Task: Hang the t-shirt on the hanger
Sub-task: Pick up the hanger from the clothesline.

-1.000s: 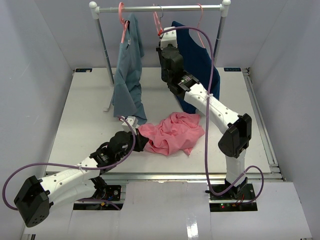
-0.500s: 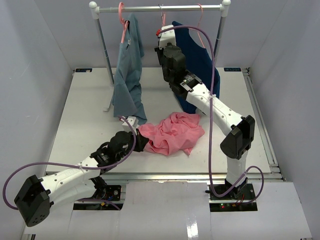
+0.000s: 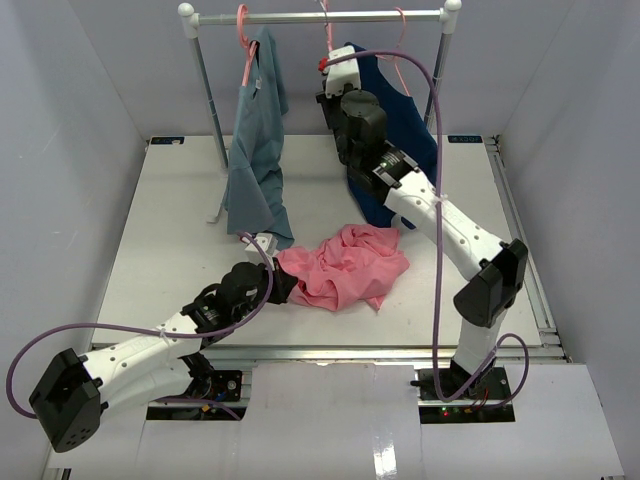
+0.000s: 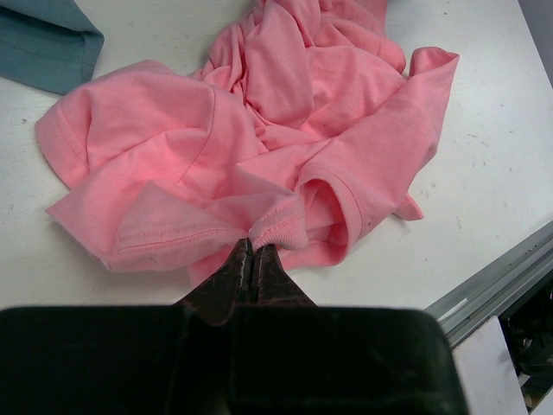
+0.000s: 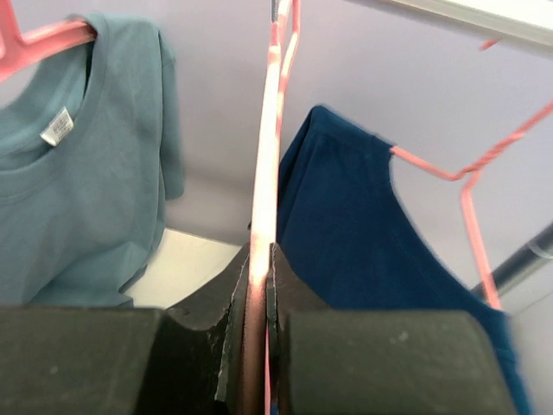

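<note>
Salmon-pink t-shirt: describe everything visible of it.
The salmon-pink t-shirt, plain and cotton-looking, lies crumpled in a heap on the white table, with short sleeves and stitched hems showing. The left gripper, shut, pinches a ribbed edge on the shirt's near side.

Plain salmon-pink t-shirt [image 3: 345,265]; pink hanger [image 5: 263,173]; grey-blue shirt [image 3: 255,150]; navy shirt [image 3: 402,112]; white table [image 3: 170,220]; purple cables [image 3: 431,100].

A grey-blue shirt [image 3: 255,150] and a navy shirt [image 3: 398,115] hang from the clothes rail [image 3: 280,17]. Between them the right gripper [image 3: 330,62] meets a bare pink hanger [image 3: 327,36] just below the rail. Well in front of the rail the salmon-pink t-shirt [image 3: 350,265] lies crumpled, the left gripper [image 3: 280,284] touching its edge.
</note>
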